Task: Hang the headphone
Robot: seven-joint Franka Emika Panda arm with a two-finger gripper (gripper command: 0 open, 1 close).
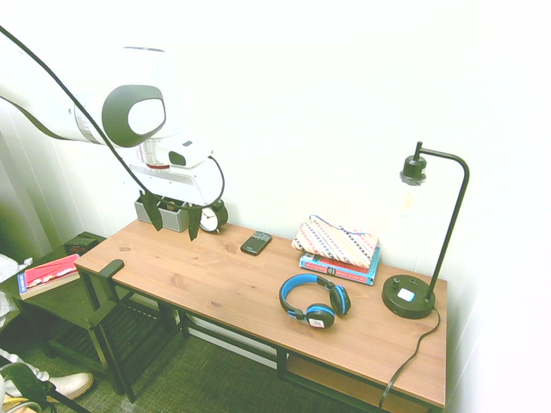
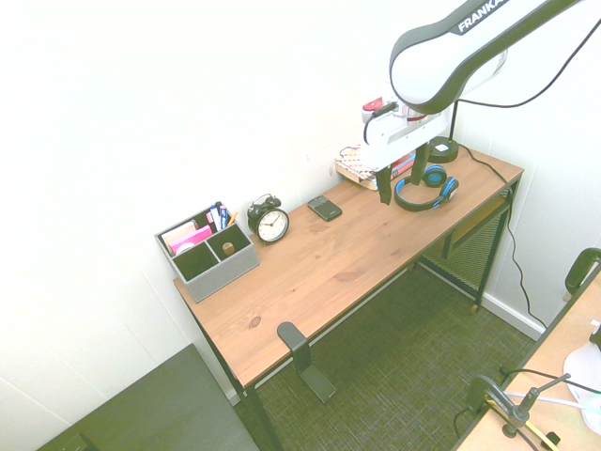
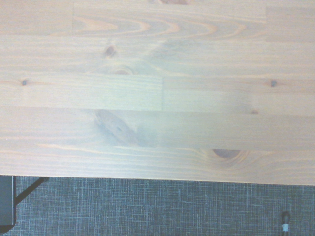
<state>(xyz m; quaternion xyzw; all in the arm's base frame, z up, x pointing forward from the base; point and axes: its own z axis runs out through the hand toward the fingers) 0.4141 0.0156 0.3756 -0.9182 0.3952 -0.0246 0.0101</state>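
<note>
gripper (image 2: pixel 402 180): fingers spread wide, empty, hanging above desk
headphone (image 1: pixel 314 301): flat on desk (image 1: pixel 198 280), in front of books (image 1: pixel 340 268)
hook (image 2: pixel 296 346): clamped on desk front edge

White glossy robot arm (image 1: pixel 103 95) with rounded casings, dark grey oval cap on one joint, white FRANKA lettering along the upper segment, thin black cable running down its side, red ring above a white boxy wrist, two dark jaws

Small black device on desktop (image 1: pixel 198 275) between clock (image 2: pixel 270 222) and headphone (image 1: pixel 315 301).
</note>
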